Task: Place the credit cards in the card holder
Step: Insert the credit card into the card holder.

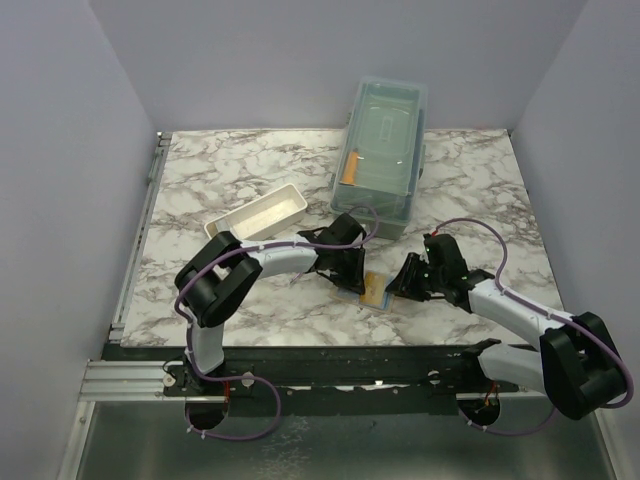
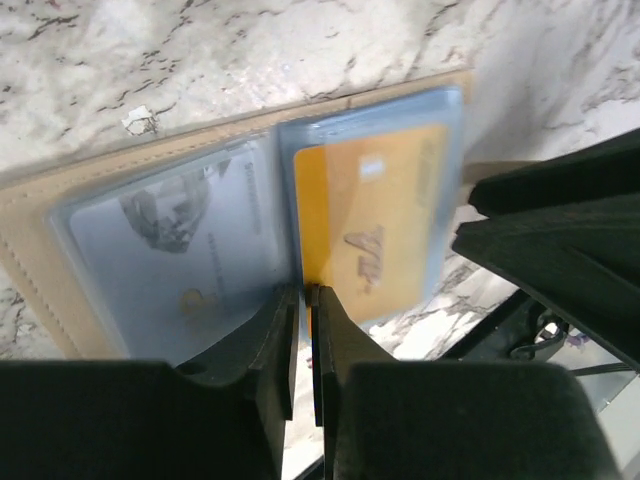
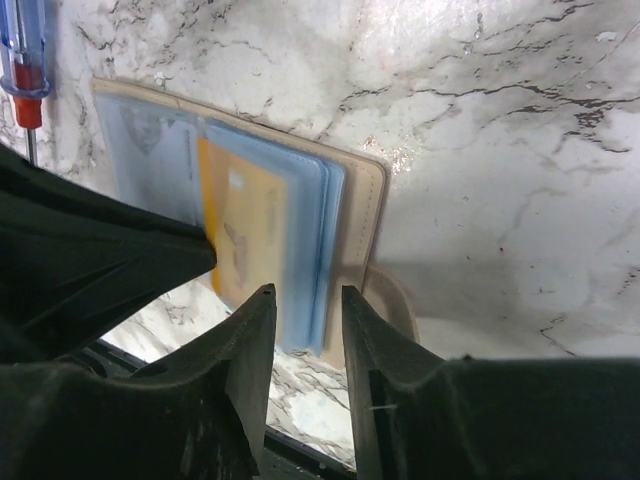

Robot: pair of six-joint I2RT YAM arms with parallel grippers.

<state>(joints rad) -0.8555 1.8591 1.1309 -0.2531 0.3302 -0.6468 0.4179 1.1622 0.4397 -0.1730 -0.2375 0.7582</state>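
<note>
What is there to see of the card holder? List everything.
The card holder lies open and flat on the marble table: tan stitched cover, clear bluish sleeves. One side holds an orange-yellow card, the other a pale grey card. The left gripper, nearly shut, sits at its fold on the near edge; the right gripper, open, hovers at the orange side's edge.

The open card holder [image 1: 376, 290] is hemmed in, with the left hand [image 2: 305, 300] crowding its left side and the right hand [image 3: 305, 305] its right. A lidded clear box [image 1: 385, 150] stands close behind. The white tray [image 1: 258, 212] blocks the far left, while bare bench [image 1: 500, 190] lies open at far right.
</note>
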